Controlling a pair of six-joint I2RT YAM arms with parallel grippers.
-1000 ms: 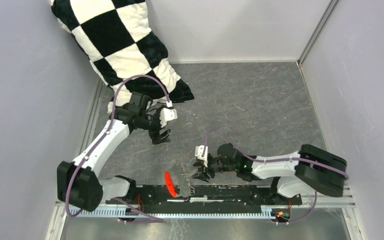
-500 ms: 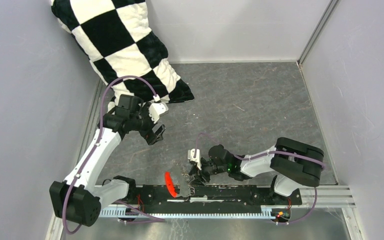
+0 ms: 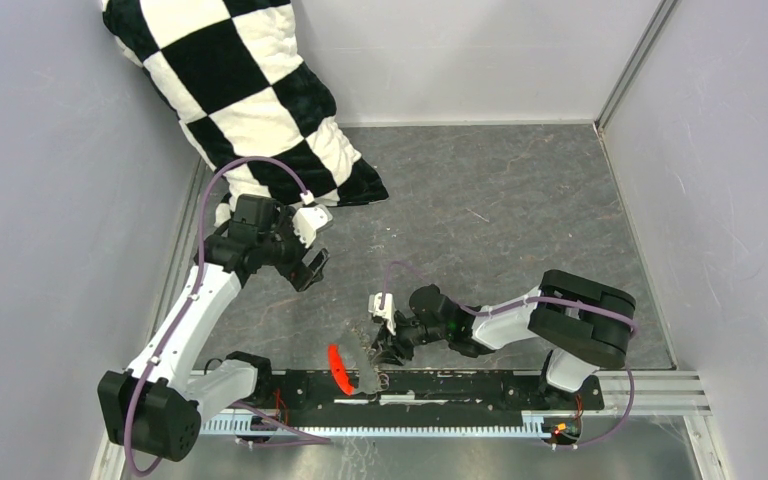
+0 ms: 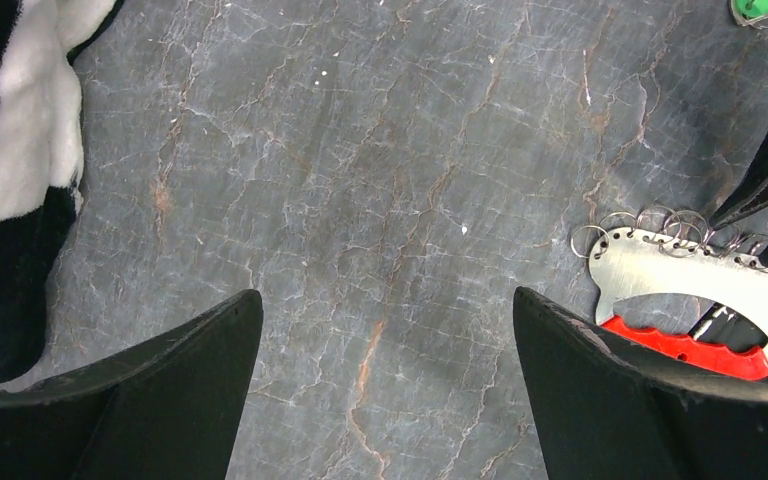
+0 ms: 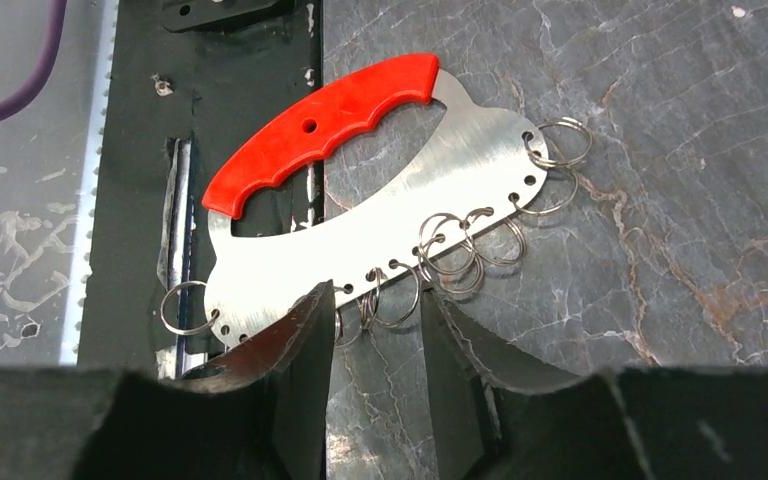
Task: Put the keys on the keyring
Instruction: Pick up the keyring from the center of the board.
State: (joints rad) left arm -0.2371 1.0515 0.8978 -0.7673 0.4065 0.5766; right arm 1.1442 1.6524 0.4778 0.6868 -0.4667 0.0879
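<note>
**A:** Top view, left to right. Far left first?

**B:** Checkered cushion [image 3: 250, 90] against the far-left wall, one corner down on the grey worktop [image 3: 520, 200]. The left end effector [image 3: 308, 270] hangs near that corner over bare stone. In the left wrist view its fingers [image 4: 160, 400] are spread wide with nothing between them.

**A:** Keyring position and axis?

**B:** Keyring [image 3: 342, 368] lies flat at the near edge, between the two arm bases. Its long axis runs near to far, with the far end leaning slightly left. The right end effector [image 3: 372, 350] is just to its right.

**A:** What does the right wrist view add?

**B:** The red grip [image 5: 320, 125] lies over the black rail [image 5: 135, 150]. The steel plate [image 5: 450, 190] bows out onto the worktop, and its holed edge carries small rings [image 5: 450, 255]. The top view gives only a red strip and a glint.

**A:** Right end effector state?

**B:** A narrow gap, with a few rings in it at the plate's edge. One finger [image 5: 290, 350] overlaps the plate's rim; touching or just above, cannot tell. Nothing visibly clamped.

**A:** Key?

**B:** Only the left wrist view shows it. The green head of the key [image 4: 755, 8] sits at the top right corner, cut by the frame edge. It is on the worktop, apart from the keyring. Which way it points, cannot tell.
</note>
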